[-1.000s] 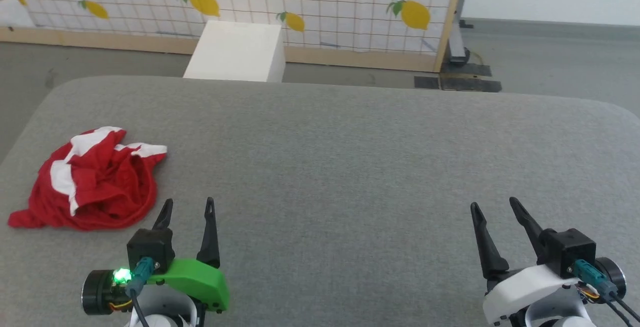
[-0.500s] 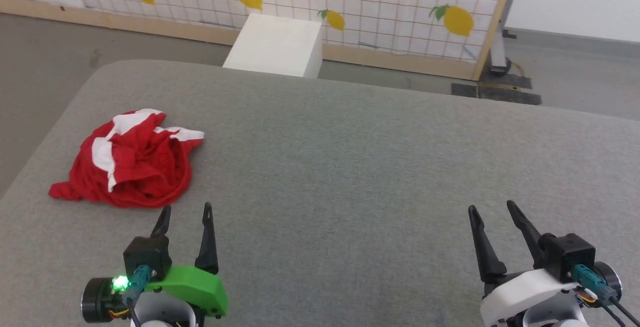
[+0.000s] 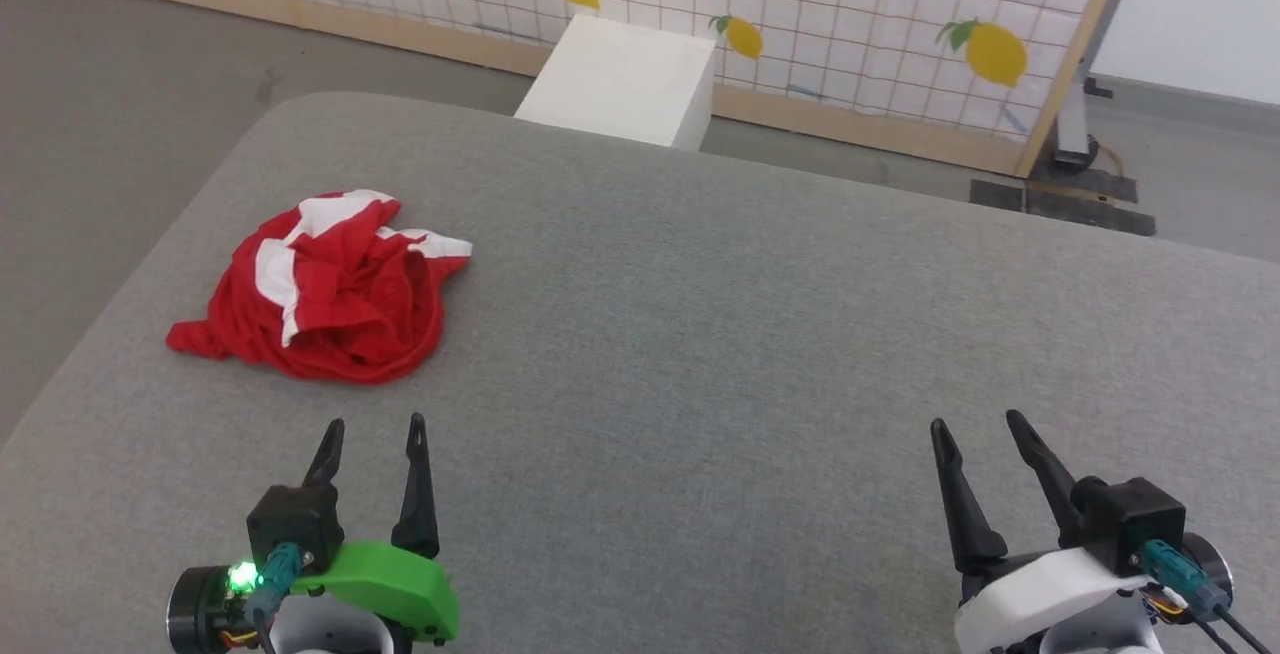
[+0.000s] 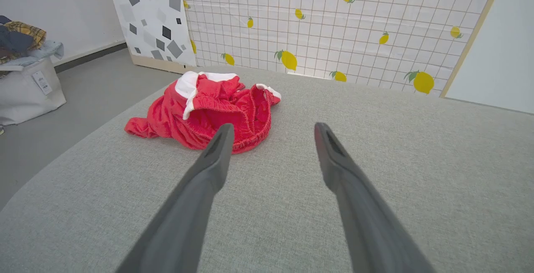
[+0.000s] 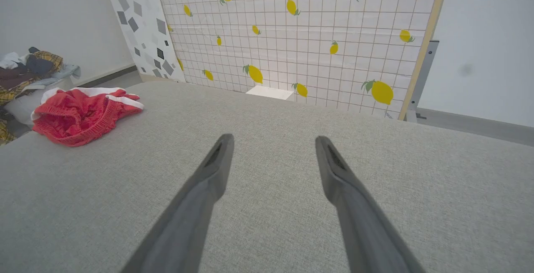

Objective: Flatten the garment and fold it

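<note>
The garment (image 3: 325,289) is a crumpled heap of red fabric with white patches, lying on the left part of the grey padded table (image 3: 720,334). My left gripper (image 3: 374,424) stands open just short of it, a little to its right, with nothing between the fingers. In the left wrist view the garment (image 4: 208,108) lies ahead and left of the left gripper (image 4: 271,129). My right gripper (image 3: 973,421) is open at the lower right, far from the cloth. In the right wrist view the garment (image 5: 81,114) sits far left of the right gripper (image 5: 271,139).
A white box (image 3: 620,82) stands on the floor behind the table, before a lemon-print grid panel (image 3: 800,14). A pale bag with clothes (image 4: 25,81) sits on the floor to the left. The table's left edge (image 3: 130,284) runs close to the garment.
The head camera has turned left, so the whole picture has shifted right. Both grippers stay open, and the garment lies as before.
</note>
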Controlling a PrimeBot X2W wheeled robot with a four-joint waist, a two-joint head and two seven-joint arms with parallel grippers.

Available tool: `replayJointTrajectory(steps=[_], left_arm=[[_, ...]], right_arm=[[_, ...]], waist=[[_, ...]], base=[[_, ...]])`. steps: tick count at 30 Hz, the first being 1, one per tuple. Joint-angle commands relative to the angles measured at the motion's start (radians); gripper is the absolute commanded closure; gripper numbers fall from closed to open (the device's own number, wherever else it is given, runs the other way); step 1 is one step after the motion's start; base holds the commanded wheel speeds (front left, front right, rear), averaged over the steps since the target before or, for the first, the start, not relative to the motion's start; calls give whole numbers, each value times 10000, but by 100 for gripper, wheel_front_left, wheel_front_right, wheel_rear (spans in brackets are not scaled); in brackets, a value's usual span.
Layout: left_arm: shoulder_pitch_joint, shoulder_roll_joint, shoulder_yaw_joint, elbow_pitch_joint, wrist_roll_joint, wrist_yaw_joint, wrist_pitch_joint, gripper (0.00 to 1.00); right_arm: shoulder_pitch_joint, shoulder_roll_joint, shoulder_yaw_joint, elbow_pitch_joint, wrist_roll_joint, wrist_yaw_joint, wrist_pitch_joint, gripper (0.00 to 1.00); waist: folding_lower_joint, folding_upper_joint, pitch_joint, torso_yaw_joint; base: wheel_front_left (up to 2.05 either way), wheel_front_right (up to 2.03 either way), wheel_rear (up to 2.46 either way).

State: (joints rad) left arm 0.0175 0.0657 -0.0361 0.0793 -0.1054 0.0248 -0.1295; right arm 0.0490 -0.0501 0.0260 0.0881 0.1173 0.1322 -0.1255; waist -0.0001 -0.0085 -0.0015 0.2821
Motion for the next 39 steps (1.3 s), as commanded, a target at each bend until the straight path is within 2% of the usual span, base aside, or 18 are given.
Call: replayJointTrajectory(steps=[1,39], left_arm=[[170,72,-15,41,-111,62,-109,0],[401,128,-276,507,-667,371,-888,0]], right_arm=[[144,-1,36,60,102,-8,-143,0],[200,-1,99,720,608,-13,-926,0]], waist=[[1,45,43,118],[1,70,-114,1638]], base=[[0,0,0],[0,0,0]])
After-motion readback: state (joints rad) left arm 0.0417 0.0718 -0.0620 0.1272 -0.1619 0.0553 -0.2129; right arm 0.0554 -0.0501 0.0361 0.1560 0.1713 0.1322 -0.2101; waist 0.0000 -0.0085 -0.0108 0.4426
